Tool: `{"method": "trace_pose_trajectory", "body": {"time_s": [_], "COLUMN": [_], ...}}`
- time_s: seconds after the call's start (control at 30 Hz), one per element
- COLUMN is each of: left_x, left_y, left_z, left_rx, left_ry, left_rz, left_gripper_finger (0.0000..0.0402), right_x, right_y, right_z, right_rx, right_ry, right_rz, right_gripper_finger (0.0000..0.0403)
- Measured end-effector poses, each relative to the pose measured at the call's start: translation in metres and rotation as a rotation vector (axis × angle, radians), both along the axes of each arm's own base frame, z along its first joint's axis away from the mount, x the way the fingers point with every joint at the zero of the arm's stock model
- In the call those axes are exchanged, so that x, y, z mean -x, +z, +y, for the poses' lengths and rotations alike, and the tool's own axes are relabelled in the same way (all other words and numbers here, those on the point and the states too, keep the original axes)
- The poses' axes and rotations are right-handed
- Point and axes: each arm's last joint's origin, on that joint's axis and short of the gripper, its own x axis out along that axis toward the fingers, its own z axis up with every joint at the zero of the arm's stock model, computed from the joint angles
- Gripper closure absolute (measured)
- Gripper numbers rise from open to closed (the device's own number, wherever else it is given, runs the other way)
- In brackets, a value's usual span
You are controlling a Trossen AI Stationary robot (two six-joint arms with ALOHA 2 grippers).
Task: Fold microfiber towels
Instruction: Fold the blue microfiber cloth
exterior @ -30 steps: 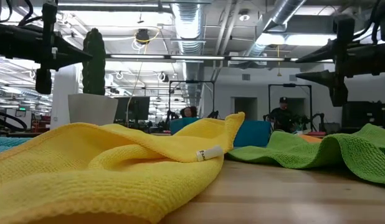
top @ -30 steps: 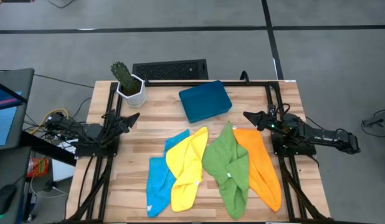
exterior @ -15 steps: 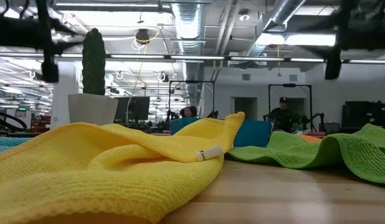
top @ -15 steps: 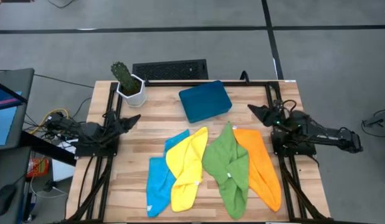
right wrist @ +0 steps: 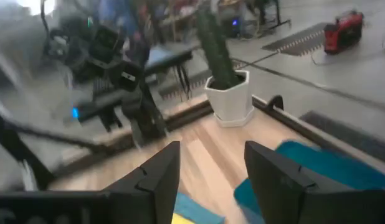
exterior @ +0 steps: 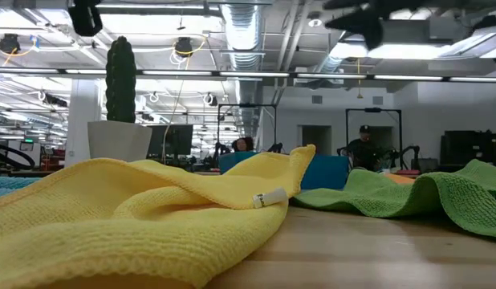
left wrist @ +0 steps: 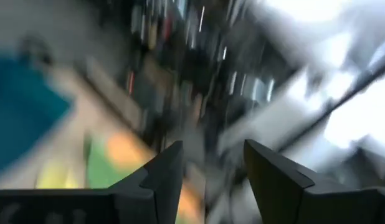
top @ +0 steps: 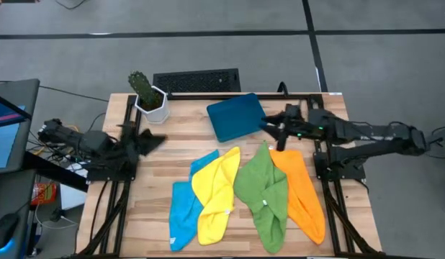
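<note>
The right claw (top: 269, 128) hung with fingers apart just beyond the green towel (top: 262, 188) and orange towel (top: 300, 193), whose long axes ran toward the counter's (top: 172, 119) near edge; the left claw (top: 152, 138), fingers apart too, stood farther off.

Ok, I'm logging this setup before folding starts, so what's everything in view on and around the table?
blue towel: 1, light blue, leftmost of the row
yellow towel: 1, overlapping the blue one
green towel: 1, right of yellow
orange towel: 1, rightmost, partly under green
tray: 1, dark blue, behind the towels
cactus: 1, green in a white pot, back left corner
left gripper: jaws open, at the left edge
right gripper: jaws open, above the tray's right end
</note>
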Motion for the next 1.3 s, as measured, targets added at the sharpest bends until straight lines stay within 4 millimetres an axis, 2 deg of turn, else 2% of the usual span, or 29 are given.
{"method": "trace_pose_trajectory", "body": {"time_s": [0.1,0.2,0.3,0.4,0.6,0.77,0.9,1.1,1.3], "left_x": [-0.011,-0.019,-0.023,-0.026,-0.020,-0.013,-0.012,-0.021,-0.033], "left_y": [-0.005,-0.020,-0.040,-0.063,-0.091,-0.107,-0.122,-0.146,-0.156], "left_z": [-0.008,-0.013,-0.019,-0.023,-0.031,-0.036,-0.038,-0.043,-0.048], "left_rx": [0.055,0.063,0.042,0.018,-0.028,-0.095,-0.154,-0.244,-0.313], "left_ry": [-0.130,-0.146,-0.139,-0.148,-0.203,-0.245,-0.236,-0.244,-0.169], "left_rz": [0.274,0.508,0.654,0.758,0.860,0.905,0.973,1.043,1.018], "left_gripper_finger": [0.0240,0.0247,0.0254,0.0257,0.0253,0.0236,0.0222,0.0216,0.0216], "right_x": [-0.022,-0.043,-0.063,-0.083,-0.108,-0.119,-0.123,-0.125,-0.126], "right_y": [0.011,0.016,0.011,-0.006,-0.043,-0.062,-0.066,-0.065,-0.063], "right_z": [0.002,0.001,-0.001,0.000,0.000,0.002,0.002,0.001,0.000], "right_rx": [0.090,0.124,0.118,0.091,0.049,0.020,0.014,0.016,0.006], "right_ry": [0.044,0.072,0.132,0.204,0.284,0.328,0.328,0.324,0.316], "right_rz": [0.122,0.197,0.243,0.294,0.414,0.465,0.462,0.437,0.417], "right_gripper_finger": [0.0195,0.0196,0.0198,0.0199,0.0195,0.0196,0.0198,0.0198,0.0198]}}
